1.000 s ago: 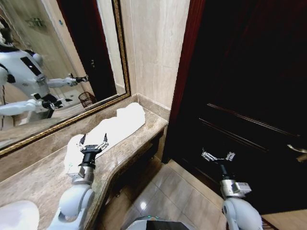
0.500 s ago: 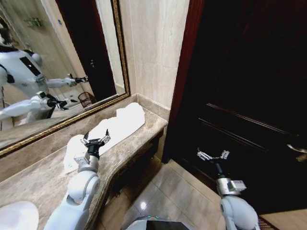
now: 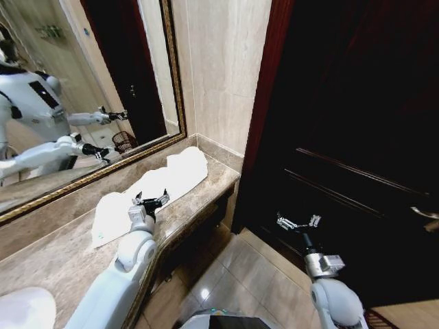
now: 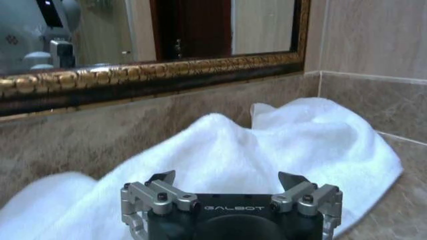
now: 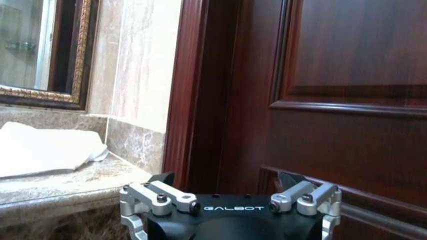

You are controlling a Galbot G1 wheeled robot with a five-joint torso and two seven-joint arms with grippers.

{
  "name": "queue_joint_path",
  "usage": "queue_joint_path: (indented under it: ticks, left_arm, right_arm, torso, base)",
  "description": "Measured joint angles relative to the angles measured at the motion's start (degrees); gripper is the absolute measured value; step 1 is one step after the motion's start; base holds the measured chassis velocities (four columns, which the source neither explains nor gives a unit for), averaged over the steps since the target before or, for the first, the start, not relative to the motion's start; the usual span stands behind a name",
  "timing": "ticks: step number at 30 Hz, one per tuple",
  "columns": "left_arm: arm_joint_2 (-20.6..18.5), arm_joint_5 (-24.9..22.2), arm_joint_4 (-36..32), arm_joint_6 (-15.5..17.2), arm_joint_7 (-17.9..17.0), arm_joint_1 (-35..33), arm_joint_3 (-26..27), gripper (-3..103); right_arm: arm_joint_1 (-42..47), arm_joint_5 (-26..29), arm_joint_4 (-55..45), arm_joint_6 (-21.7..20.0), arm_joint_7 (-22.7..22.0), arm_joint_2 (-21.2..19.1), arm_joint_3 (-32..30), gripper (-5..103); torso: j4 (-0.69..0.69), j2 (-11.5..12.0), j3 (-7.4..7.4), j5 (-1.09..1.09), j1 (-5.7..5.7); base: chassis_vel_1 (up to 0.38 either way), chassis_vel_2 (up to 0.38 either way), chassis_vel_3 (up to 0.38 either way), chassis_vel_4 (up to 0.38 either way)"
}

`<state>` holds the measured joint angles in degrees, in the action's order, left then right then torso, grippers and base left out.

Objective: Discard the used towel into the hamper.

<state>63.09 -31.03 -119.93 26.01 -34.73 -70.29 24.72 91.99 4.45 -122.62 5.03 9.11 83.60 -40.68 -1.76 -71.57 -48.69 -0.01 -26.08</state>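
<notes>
Head view: left gripper (image 3: 151, 201) out over the marble counter (image 3: 62, 253), fingers spread wide, holding nothing, poised at the near edge of the white towel (image 3: 154, 184). Towel stretched along the counter below the gilt-framed mirror (image 3: 82, 89), its far end bunched near the wall corner. Right gripper (image 3: 296, 222) raised in front of the dark wooden door (image 3: 357, 137), well apart from the towel, fingers parted and empty. Hamper (image 3: 125, 141) seen as a small dark reflection in the mirror; weave hard to make out.

Left wrist view: left gripper (image 4: 229, 178) with 2 dark fingertips (image 4: 162, 177) apart, towel (image 4: 267, 145) just beyond them, gap between tips and cloth hard to judge. Towel's near end cut off.

Right wrist view: right gripper (image 5: 228, 178) open, facing the door (image 5: 347, 100); towel (image 5: 47, 147) off to 1 side on the counter (image 5: 67, 182), partly cut off.
</notes>
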Motion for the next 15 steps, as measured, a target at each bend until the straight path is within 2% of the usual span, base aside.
queue_joint_path:
  ticks: [7,11,12,14,15]
  left_arm:
    - [-3.8,-4.9,2.3,3.5,-3.1,7.1,-2.1,100]
    - [-6.9,-10.1,4.3,6.7,-6.9,13.1,-4.7,100]
    - [-6.9,-10.1,4.3,6.7,-6.9,13.1,-4.7,100]
    - [-7.6,-14.5,4.6,8.8,-9.9,15.3,-6.0,100]
    - [-7.6,-14.5,4.6,8.8,-9.9,15.3,-6.0,100]
  right_arm:
    - [-0.4,-0.1,0.2,-0.1,-0.1,-0.1,0.3,100]
    - [-0.5,-0.6,0.7,-0.1,-0.1,0.2,0.7,100]
    - [-0.5,-0.6,0.7,-0.1,-0.1,0.2,0.7,100]
    - [-0.6,-0.7,1.0,0.0,-0.1,0.5,0.9,100]
    - [-0.6,-0.7,1.0,0.0,-0.1,0.5,0.9,100]
  torso:
    - [0.00,0.0,0.00,0.00,0.00]
    - [0.00,0.0,0.00,0.00,0.00]
    - [0.00,0.0,0.00,0.00,0.00]
    - [0.00,0.0,0.00,0.00,0.00]
    - [0.00,0.0,0.00,0.00,0.00]
  base:
    - [0.000,0.000,0.000,0.000]
    - [0.000,0.000,0.000,0.000]
    - [0.000,0.000,0.000,0.000]
    - [0.000,0.000,0.000,0.000]
    - [0.000,0.000,0.000,0.000]
